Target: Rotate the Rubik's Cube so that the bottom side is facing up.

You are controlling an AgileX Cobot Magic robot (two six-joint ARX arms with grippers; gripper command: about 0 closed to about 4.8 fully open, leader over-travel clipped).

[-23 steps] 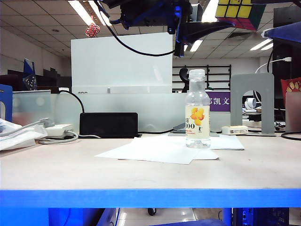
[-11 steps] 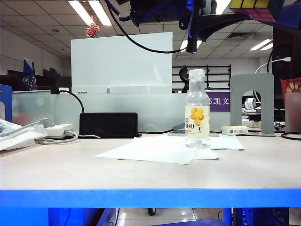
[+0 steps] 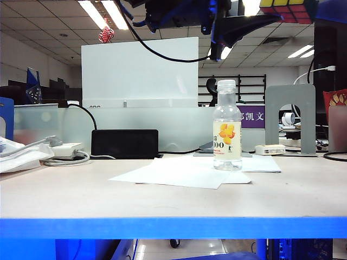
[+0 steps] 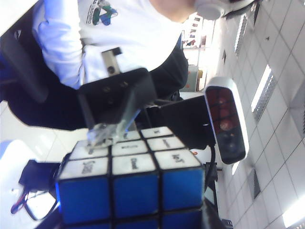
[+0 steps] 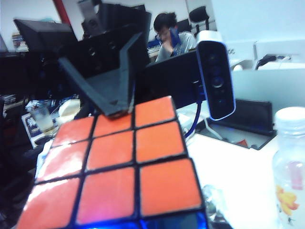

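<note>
Nothing of the task down on the counter (image 3: 162, 201), which bears the bottle (image 3: 227, 125) and paper sheets (image 3: 179, 174). Well above both, at the exterior view's top right corner: the Rubik's Cube (image 3: 286, 8), kept in the air, probably to leave room on every side for a flip that a surface would block.

Reaching in from the left, the left gripper (image 3: 264, 19), its black fingers (image 5: 112, 90) clamped on the cube, one tip pressing the far edge of the red face in the right wrist view. Coming in from the right, the right gripper (image 3: 327, 10), with one clear-tipped finger lying on the white face in the left wrist view. Cannot tell whether this pair is clamped yet or only closing in. Looks like a handover between arms, a way to re-grip and turn the cube over.

Small, black-framed, three by three: yellow and red rows in the exterior view, a white face with dark print above a blue one (image 4: 136, 188) at the left wrist, a glossy orange-red face (image 5: 116, 167) at the right.
</note>
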